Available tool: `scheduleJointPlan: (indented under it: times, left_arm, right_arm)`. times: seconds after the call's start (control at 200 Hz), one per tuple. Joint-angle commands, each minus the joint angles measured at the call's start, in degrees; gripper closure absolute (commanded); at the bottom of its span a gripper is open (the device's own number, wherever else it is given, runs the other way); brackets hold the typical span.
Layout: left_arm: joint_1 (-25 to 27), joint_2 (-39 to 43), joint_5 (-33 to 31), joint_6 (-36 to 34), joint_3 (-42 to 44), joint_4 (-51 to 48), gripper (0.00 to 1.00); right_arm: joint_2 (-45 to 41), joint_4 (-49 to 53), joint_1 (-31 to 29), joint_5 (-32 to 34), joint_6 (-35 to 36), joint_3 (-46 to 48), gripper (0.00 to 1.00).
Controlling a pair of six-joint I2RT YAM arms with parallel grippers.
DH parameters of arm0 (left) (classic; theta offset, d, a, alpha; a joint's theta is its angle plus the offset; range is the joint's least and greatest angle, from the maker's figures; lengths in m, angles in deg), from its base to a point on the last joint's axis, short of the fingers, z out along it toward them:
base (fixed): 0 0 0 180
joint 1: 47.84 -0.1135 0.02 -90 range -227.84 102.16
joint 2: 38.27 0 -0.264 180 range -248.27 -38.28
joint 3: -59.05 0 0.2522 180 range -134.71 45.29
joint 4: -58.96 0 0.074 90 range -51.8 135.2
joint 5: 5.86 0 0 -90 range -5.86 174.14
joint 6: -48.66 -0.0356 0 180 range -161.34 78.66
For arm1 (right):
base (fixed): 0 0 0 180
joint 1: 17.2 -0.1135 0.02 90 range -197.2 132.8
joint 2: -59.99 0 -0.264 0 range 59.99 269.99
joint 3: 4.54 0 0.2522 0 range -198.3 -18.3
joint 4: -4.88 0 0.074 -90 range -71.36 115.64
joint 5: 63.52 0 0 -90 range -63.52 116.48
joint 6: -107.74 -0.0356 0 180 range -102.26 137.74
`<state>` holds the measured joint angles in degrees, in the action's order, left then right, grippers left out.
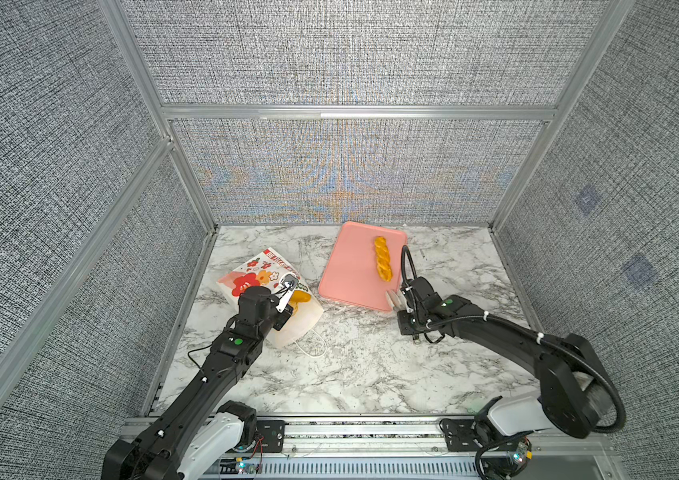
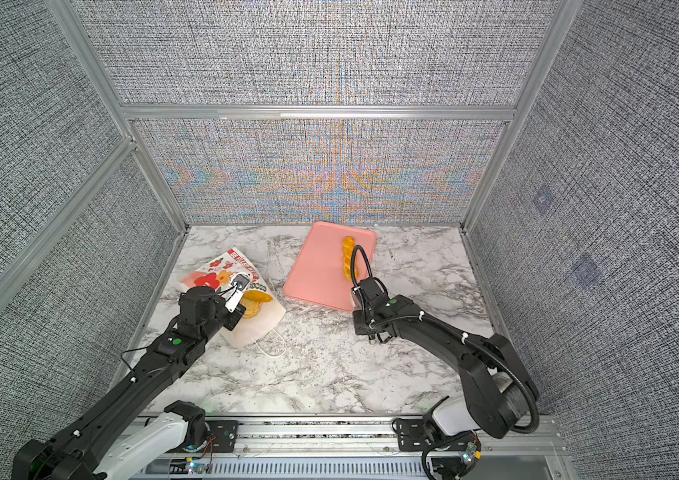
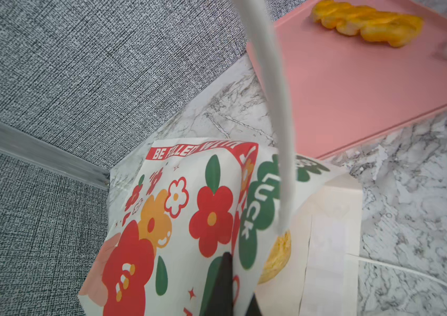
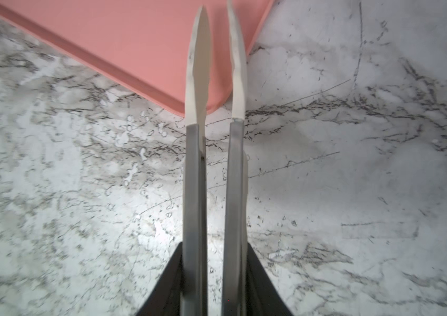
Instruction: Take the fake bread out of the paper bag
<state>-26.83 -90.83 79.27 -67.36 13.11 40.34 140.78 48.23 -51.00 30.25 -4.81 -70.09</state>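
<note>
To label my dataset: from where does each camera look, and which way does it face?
Top views: high at the front, looking down toward the grey fabric back wall and white marble-patterned tabletop; both black arms show.
Left wrist: on the left arm, facing the white flower-printed paper bag with a yellow fake bun in its mouth; its dark finger mount shows.
Right wrist: on the right arm, looking down along two pale fingers, narrowly apart, empty.
Shared: the flat pink tray, in both wrist views.
</note>
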Motion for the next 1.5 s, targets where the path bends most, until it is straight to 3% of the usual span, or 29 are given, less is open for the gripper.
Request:
scheduleJointPlan:
  times: [0.0,0.17,0.43,0.72,1.095,1.496]
  left_arm:
    - [0.24,1.38,3.02,-5.11,1.19,-0.24,1.0]
    - [0.19,2.19,3.28,-4.53,2.08,1.16,1.0]
    - [0.36,2.26,4.82,-3.42,3.31,3.01,1.0]
    - [0.36,3.75,4.78,-2.74,4.93,4.52,1.0]
    - [0.43,4.21,5.65,-1.98,5.79,5.24,1.0]
    - [0.43,5.0,6.09,-1.75,6.43,5.67,1.0]
  right_arm:
    - [-3.03,2.46,2.11,-6.81,0.39,-0.57,0.68]
    - [-4.72,1.93,7.6,-17.8,-0.43,-3.73,0.72]
    - [3.03,-0.81,14.72,-26.05,-3.66,-12.11,0.98]
    - [17.15,2.86,16.15,-23.94,-4.25,-26.04,1.0]
    - [26.6,6.6,14.93,-16.81,-8.19,-35.72,1.0]
    - [35.14,8.37,3.78,-7.69,-9.46,-39.12,1.0]
